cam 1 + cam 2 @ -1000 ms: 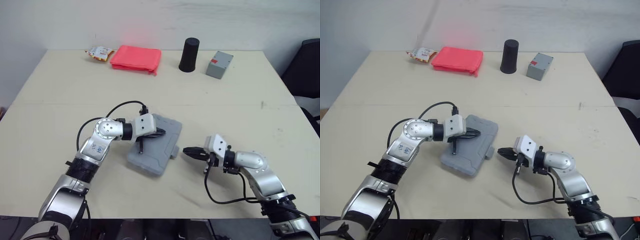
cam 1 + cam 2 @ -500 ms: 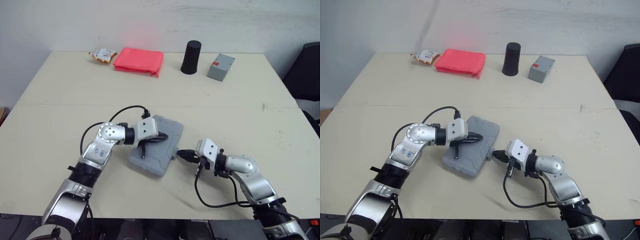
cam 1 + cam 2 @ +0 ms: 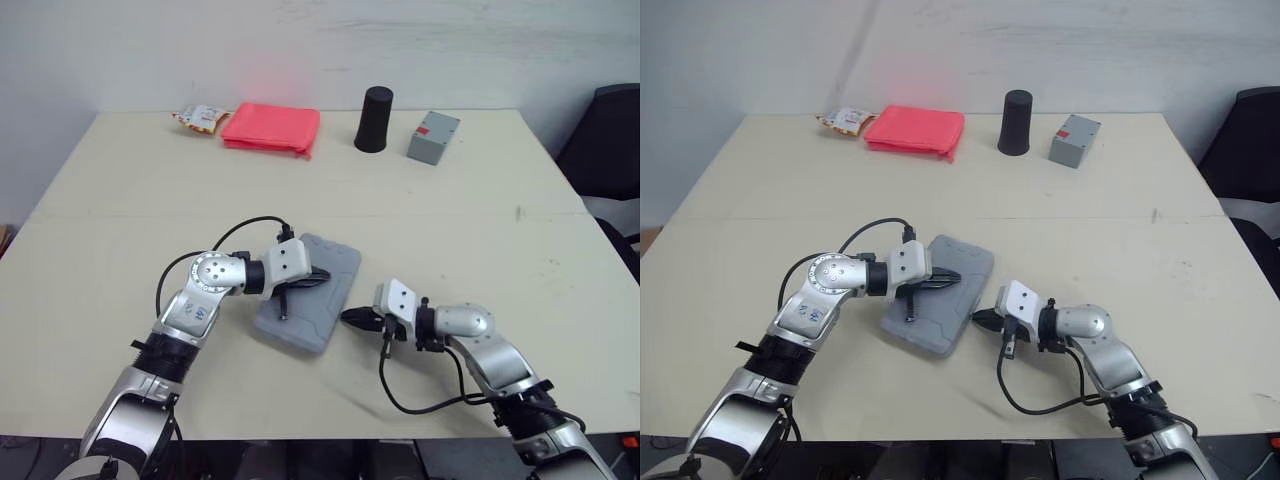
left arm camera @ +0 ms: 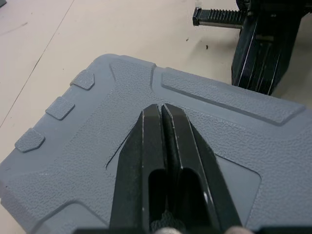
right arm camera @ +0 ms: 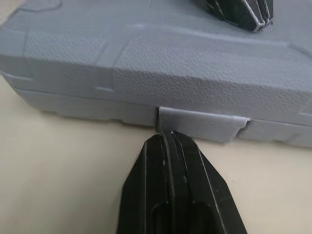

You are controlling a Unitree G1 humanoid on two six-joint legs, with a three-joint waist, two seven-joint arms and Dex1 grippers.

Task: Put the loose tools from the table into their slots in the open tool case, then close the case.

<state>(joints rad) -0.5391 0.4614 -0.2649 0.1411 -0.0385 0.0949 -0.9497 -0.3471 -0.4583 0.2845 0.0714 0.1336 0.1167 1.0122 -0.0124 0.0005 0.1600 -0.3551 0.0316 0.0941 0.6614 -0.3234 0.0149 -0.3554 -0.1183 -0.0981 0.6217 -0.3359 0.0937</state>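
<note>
The grey tool case lies on the table with its lid down. My left gripper is shut and rests its tips on the lid, near the middle. My right gripper is also shut, low on the table at the case's right side. In the right wrist view its tips sit right against the small grey latch on the case's side wall. No loose tool is visible on the table.
Along the far edge of the table lie a snack packet, a folded red cloth, a black cylinder and a small grey box. A dark chair stands off the right side.
My right gripper has slid left across the table until its tips reach the case's latch. The left gripper has stayed on the lid. The camera has shifted a little.
</note>
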